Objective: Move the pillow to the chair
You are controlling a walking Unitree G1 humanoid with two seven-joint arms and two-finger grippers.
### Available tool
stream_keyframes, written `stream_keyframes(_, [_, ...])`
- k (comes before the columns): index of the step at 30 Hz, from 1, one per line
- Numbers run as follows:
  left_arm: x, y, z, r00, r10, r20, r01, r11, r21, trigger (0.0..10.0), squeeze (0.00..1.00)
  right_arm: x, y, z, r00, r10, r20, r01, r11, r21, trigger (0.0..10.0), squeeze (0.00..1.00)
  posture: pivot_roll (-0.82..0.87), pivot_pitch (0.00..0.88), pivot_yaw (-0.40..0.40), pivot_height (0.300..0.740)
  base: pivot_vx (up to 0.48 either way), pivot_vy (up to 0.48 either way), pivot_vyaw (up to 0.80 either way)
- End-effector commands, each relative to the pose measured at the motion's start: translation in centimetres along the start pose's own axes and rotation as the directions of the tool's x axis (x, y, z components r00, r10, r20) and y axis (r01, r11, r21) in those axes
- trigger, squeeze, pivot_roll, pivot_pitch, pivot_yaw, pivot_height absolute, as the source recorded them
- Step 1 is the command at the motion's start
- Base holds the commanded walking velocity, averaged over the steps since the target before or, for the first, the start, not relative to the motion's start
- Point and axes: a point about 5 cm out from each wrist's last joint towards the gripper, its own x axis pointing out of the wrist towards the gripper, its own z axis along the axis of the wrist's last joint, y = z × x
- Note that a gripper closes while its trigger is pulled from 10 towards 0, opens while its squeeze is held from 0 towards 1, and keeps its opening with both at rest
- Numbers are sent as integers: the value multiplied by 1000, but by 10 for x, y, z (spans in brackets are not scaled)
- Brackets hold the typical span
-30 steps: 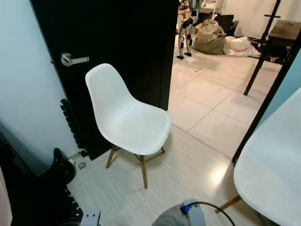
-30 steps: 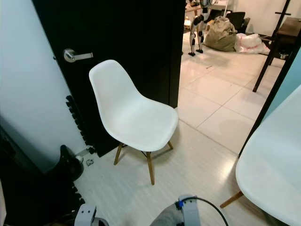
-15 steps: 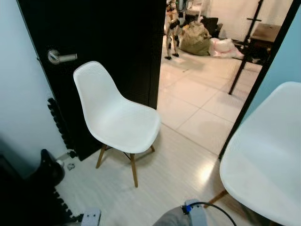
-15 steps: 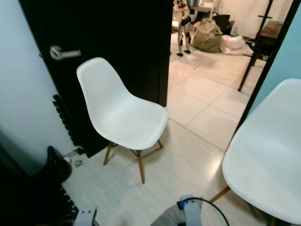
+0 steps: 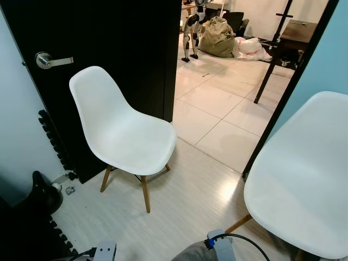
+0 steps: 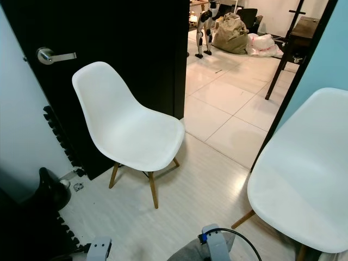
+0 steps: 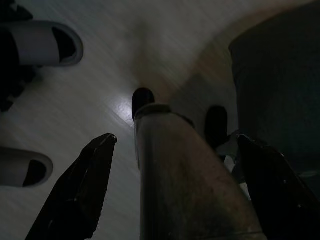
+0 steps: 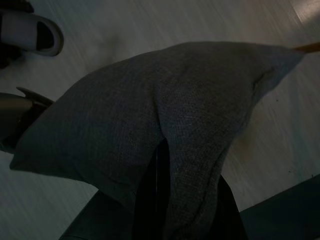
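A white shell chair [image 5: 125,136] on wooden legs stands before the black door, its seat bare. The grey knit pillow [image 8: 150,115] hangs low over the pale floor with my right gripper [image 8: 161,170] shut on its upper side; the cloth bunches over the dark fingers. A grey edge of the pillow [image 5: 190,254] shows in the left eye view, low down beside my right wrist [image 5: 217,242]. My left gripper [image 7: 176,139] hangs open near the floor, one black finger [image 7: 85,190] on each side of my own leg.
A second white chair [image 5: 304,179] stands close on the right. The black door [image 5: 125,43] with a silver handle [image 5: 51,60] is on the left, an open doorway to a tiled room [image 5: 223,103] beyond. Dark gear [image 5: 43,190] lies at lower left. Slippers [image 7: 42,42] lie on the floor.
The whole view has swung to the right: the chair by the door sits further left in the picture and more of the right-hand chair shows. The pillow stays held low.
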Motion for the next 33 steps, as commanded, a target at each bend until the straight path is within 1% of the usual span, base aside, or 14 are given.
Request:
stream_keyframes(1, [-1, 0, -7, 1000, -1, -27, 1, 1000, 4, 10000, 0, -1, -4, -2, 1000, -27, 1, 27, 999, 22, 10000, 0, 38, 0, -50, 740, 0, 0, 0])
stream_keyframes(3, [-1, 0, -7, 1000, -3, -28, 3, 1000, 5, 10000, 0, -1, -5, -3, 999, -35, -2, 36, 998, 45, 10000, 0, 38, 0, -48, 740, 0, 0, 0])
stream_keyframes(12, [0, 1, -2, 1000, -17, -26, 18, 999, 31, 10000, 0, -1, -3, -2, 999, -41, -4, 41, 998, 55, 10000, 0, 37, 0, -40, 740, 0, 0, 0])
stream_keyframes(16, [1, 3, 4, 1000, -6, -7, 6, 1000, 3, 10000, 0, 0, -4, 2, 998, -56, 9, 55, 994, 90, 10000, 0, 28, 0, -22, 740, 0, 0, 0])
stream_keyframes(22, [1, 3, 4, 1000, -14, -19, 15, 999, 35, 10000, 0, 0, -4, 3, 998, -63, 13, 61, 992, 114, 10000, 0, 23, 0, -9, 740, 0, 0, 0])
stream_keyframes(24, [0, 4, 3, 1000, -19, -22, 20, 999, 47, 10000, 0, 1, -2, 1, 998, -61, 10, 59, 992, 113, 10000, 0, 15, 0, -1, 740, 0, 0, 0])
stream_keyframes(26, [0, 5, 1, 1000, -17, -26, 18, 999, 47, 10000, 0, 0, -1, -3, 998, -68, 4, 67, 989, 135, 10000, 0, 9, 0, -1, 740, 0, 0, 0])
stream_keyframes(33, [0, -3, -2, 999, -34, -33, 36, 998, 49, 10000, 0, -1, -4, -7, 996, -83, -6, 83, 985, 152, 10000, 0, 14, 0, -5, 740, 0, 0, 0])
